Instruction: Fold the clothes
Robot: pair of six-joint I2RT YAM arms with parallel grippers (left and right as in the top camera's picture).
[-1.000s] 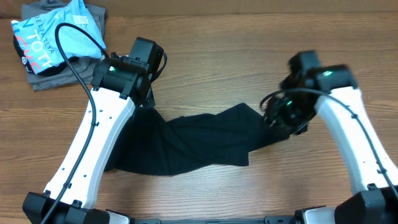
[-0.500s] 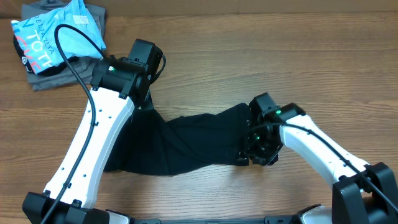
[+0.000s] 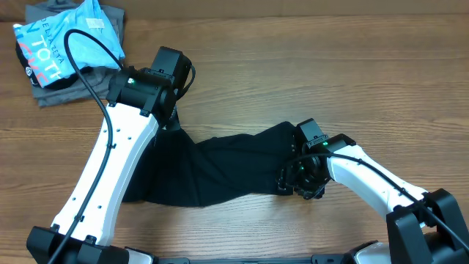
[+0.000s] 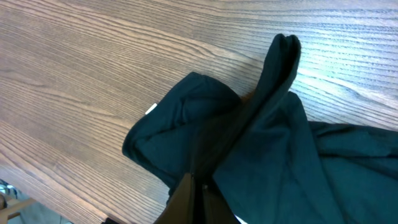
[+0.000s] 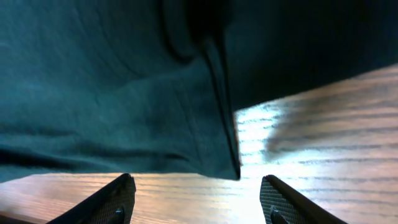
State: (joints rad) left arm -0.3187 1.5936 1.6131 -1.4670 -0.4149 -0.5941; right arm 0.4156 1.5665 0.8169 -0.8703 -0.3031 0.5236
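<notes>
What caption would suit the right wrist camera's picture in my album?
The open right gripper faces a corner of the black T-shirt lying on the wooden table.

The view is partly filled by a wood-grain table point(image 3: 308, 66); bright glare is reflected off it.

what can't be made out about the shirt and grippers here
Overhead: black T-shirt left part, hidden under the left arm.
Left wrist: left gripper fingers, cut off by the bottom edge.
Overhead: light blue shirt lettering, too small, crumpled.
</notes>
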